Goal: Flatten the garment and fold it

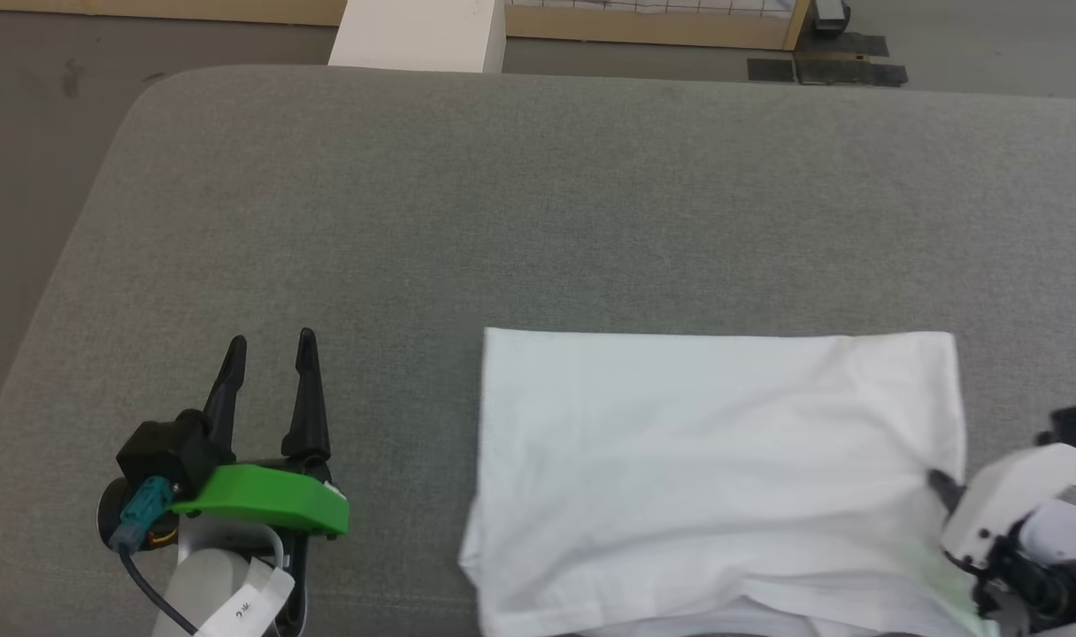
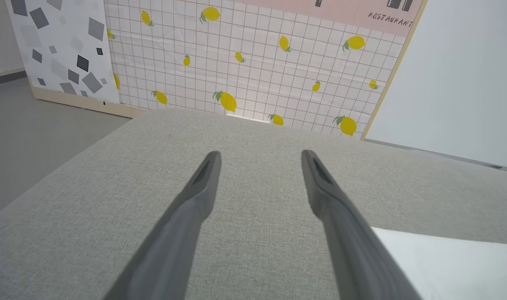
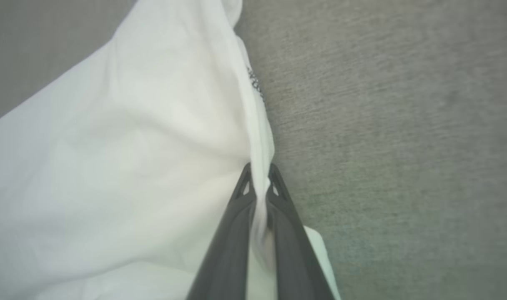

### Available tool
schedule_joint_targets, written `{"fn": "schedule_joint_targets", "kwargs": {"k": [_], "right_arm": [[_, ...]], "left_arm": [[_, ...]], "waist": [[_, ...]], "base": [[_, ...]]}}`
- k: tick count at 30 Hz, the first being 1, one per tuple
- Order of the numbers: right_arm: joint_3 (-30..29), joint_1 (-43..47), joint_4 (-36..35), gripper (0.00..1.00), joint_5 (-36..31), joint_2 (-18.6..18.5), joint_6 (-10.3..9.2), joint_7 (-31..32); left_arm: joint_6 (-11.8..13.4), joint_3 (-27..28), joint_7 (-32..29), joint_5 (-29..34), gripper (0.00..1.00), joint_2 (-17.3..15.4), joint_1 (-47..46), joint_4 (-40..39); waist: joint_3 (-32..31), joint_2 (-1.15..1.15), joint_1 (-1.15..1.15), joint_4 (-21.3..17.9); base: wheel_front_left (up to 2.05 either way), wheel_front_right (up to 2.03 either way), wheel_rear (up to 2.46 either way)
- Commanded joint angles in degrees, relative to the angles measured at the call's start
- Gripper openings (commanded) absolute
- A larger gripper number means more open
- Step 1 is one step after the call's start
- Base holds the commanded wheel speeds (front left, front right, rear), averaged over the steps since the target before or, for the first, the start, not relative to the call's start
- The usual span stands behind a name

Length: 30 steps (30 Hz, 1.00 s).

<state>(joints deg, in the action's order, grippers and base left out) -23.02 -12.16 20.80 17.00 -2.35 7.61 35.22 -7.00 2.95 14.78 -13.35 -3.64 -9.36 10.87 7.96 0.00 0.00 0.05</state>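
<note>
While the left gripper gapes empty, the right gripper clamps the garment — its edge.

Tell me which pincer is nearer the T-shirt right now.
Right. The right pincer is shut on the T-shirt at its right edge. The left pincer stands open over the grey cushion, apart from the shirt's left edge.
</note>
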Motion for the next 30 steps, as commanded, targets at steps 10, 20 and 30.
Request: {"fn": "schedule_joint_targets", "kwargs": {"k": [10, 20, 30], "right_arm": [[-13.23, 1.95, -4.66, 0.00, -9.46, -0.53, -0.12, -3.62], [-4.00, 6.70, -15.36, 0.00, -7.17, -0.53, -0.12, 0.91], [20.64, 14.07, -40.96, 0.00, -4.04, -0.53, -0.12, 12.41]], "left_arm": [[-0.31, 0.49, 0.21, 0.26, 1.00, 0.53, 1.55, 0.14], [-0.41, 0.01, 0.22, 0.21, 1.00, 0.66, 1.44, 0.42], [-0.45, -0.18, 0.22, 0.37, 1.00, 0.69, 1.07, 0.36]], "waist": [[-0.76, 0.00, 0.00, -1.00], [-1.34, 0.00, 0.00, -0.71], [-0.59, 0.00, 0.00, 0.15]], "base": [[0.00, 0.00, 0.00], [0.00, 0.00, 0.00], [0.00, 0.00, 0.00]]}}
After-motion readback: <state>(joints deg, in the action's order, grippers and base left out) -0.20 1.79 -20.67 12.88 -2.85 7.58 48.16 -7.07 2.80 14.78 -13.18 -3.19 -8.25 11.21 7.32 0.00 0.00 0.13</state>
